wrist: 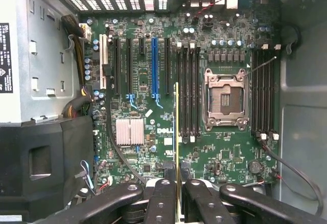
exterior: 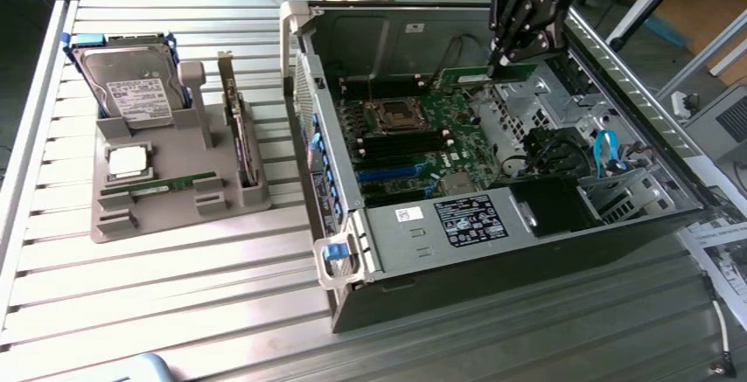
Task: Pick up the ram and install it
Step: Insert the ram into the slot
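Gripper [wrist: 177,177] pinching ram [wrist: 177,127] edge-on, jaws nearly closed | hovering over memory slots [wrist: 189,91] beside CPU socket [wrist: 226,99] | judgement: keeping stick parallel to slot, pressing evenly.

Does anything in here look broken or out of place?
Nothing looks damaged or askew. The computer case lies open on its side, its CPU socket empty, and the fingers hold the ram edge-on above the motherboard.

The tray [exterior: 164,225] sits on the table [exterior: 175,312] at the exterior view's left of the case [exterior: 397,242] (just beside it). Drive [exterior: 135,85], CPU [exterior: 126,162] and card [exterior: 241,137] rest on it; the ram [exterior: 478,74], in the gripper [exterior: 505,57], hangs over the board [exterior: 426,137] inside the case.
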{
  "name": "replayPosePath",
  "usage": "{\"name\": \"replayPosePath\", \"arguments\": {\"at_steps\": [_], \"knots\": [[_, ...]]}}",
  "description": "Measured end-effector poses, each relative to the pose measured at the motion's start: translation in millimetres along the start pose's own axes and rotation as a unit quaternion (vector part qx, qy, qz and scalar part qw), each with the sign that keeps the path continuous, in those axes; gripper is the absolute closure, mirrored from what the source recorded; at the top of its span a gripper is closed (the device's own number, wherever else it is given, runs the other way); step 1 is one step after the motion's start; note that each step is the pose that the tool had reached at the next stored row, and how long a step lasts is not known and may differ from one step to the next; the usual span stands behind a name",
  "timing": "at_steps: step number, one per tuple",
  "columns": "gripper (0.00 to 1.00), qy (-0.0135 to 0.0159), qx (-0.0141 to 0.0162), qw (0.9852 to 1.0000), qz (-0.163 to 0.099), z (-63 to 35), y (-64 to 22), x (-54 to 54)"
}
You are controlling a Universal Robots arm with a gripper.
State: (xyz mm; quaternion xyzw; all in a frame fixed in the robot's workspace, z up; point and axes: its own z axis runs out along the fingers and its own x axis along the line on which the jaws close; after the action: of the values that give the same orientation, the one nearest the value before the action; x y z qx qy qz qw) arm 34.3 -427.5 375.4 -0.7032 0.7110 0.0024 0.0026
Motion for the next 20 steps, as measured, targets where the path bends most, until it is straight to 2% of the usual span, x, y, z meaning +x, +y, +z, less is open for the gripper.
{"name": "replayPosePath", "arguments": {"at_steps": [20], "knots": [[0.86, 0.0011, 0.0000, 1.0000, 0.000, 8.5, 2.2, 0.1]]}}
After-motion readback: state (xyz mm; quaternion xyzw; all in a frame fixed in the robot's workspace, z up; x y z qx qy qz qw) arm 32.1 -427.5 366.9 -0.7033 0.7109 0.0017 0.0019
